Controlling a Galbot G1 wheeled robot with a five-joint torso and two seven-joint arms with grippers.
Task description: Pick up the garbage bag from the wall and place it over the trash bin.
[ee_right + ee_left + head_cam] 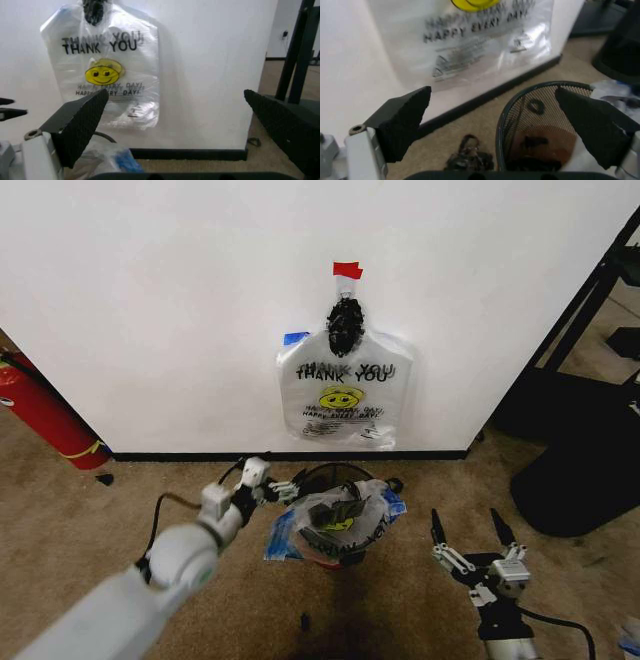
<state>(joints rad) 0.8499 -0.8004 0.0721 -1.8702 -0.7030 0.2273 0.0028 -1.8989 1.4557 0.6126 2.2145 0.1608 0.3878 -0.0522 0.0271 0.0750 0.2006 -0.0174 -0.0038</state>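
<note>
Whitish garbage bag point(345, 395), yellow smiley.

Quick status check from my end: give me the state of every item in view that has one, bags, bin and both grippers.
garbage bag on the wall: hanging flat from a black hook, under red tape.
garbage bag at the bin: crumpled over the rim, not spread.
trash bin: upright, partly covered.
left gripper: open, beside the bin's rim.
right gripper: open, high over the carpet, holding nothing.
fire extinguisher: standing upright by the wall.

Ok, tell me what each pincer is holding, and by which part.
Nothing. Left pincer is open beside the trash bin; right pincer is open over the carpet.
</note>
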